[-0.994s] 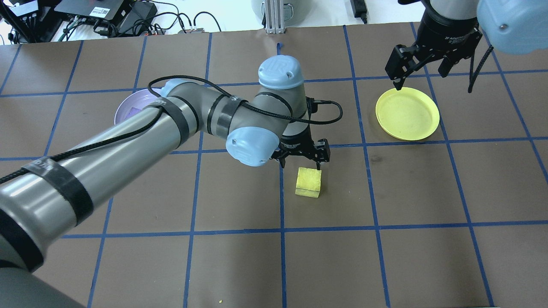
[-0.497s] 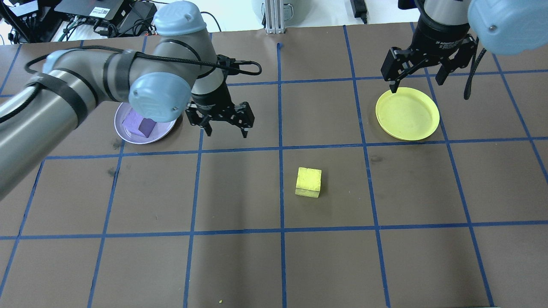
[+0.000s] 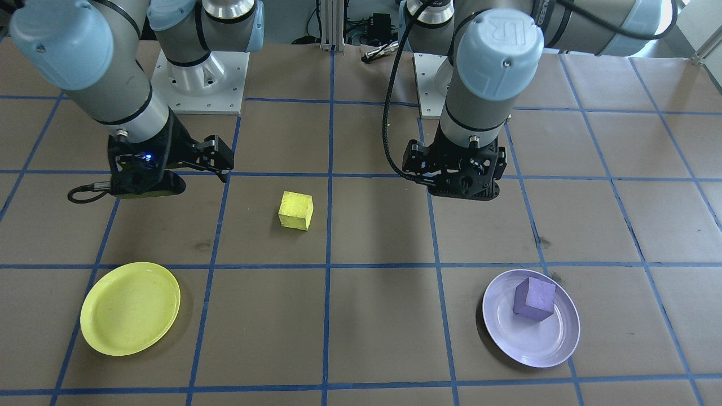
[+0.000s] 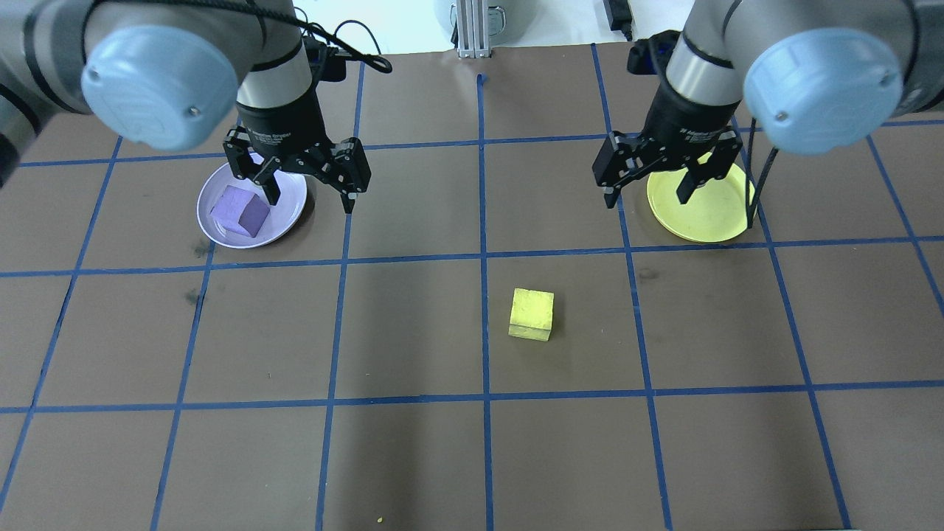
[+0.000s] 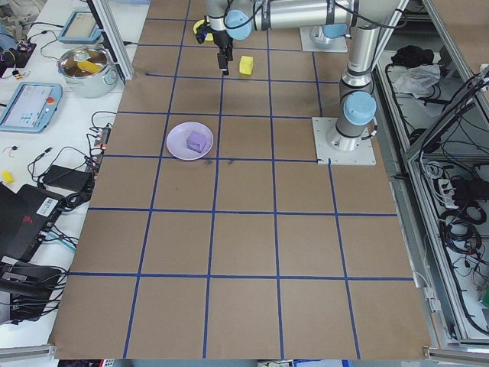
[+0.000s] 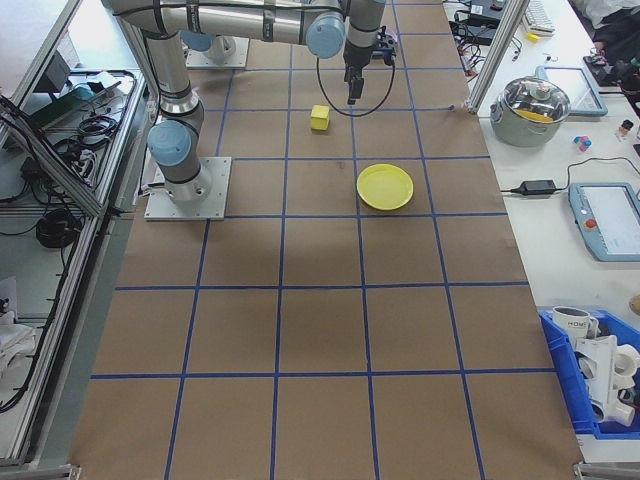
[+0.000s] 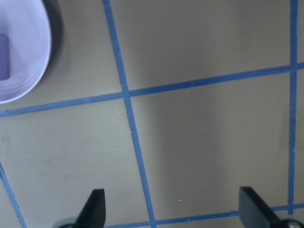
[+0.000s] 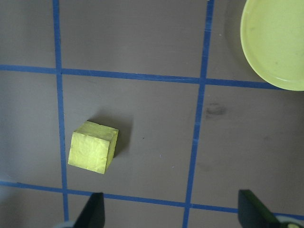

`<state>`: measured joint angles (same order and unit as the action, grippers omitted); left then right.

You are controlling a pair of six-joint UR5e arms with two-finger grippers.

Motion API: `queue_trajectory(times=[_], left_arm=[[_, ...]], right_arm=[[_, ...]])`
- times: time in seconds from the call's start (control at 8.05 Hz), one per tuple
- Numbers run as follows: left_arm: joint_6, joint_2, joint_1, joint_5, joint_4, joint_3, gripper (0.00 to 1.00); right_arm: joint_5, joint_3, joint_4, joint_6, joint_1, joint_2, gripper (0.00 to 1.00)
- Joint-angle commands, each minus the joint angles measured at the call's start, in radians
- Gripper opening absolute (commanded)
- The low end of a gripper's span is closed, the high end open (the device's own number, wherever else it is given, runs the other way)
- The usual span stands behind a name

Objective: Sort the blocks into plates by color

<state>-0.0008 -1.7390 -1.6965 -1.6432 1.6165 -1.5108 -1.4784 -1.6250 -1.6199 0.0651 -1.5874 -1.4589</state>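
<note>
Both the left gripper (image 4: 308, 190) and right gripper (image 4: 649, 188) hang wide, empty. Yellow block (image 4: 531, 314) lies mid-table, near of yellow plate (image 4: 700, 210). Risk: its worn foam probably slips in an off-centre grasp.

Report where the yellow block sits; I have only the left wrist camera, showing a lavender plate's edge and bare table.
Observer: The yellow block lies on the table, outside both plates, near the centre line.
Operator: Give me the right gripper's state.
Observer: The right gripper is open and empty, hovering at the yellow plate's edge.
Operator: Describe that plate's contents.
Observer: The yellow plate holds nothing.
</note>
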Motion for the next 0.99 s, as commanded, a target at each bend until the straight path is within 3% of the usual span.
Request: queue_trajectory(times=[0.0,0.12,0.5,0.87], left_arm=[[-0.041,0.055,0.0,0.016,0.149,0.104,1.0],[-0.045,0.049,0.0,0.019,0.145,0.107,1.0],[-0.047,0.079,0.009,0.04,0.074,0.116,1.0],[-0.047,0.173,0.122,0.03,0.079,0.098,1.0]], right_arm=[[0.024,-0.085,-0.132,-0.161,-0.123,0.061,1.0],[0.023,-0.085,-0.143,-0.265,-0.153,0.102,1.0],[0.026,-0.085,-0.152,-0.336,-0.213,0.204,1.0],[0.024,-0.085,-0.152,-0.337,-0.217,0.273,1.0]])
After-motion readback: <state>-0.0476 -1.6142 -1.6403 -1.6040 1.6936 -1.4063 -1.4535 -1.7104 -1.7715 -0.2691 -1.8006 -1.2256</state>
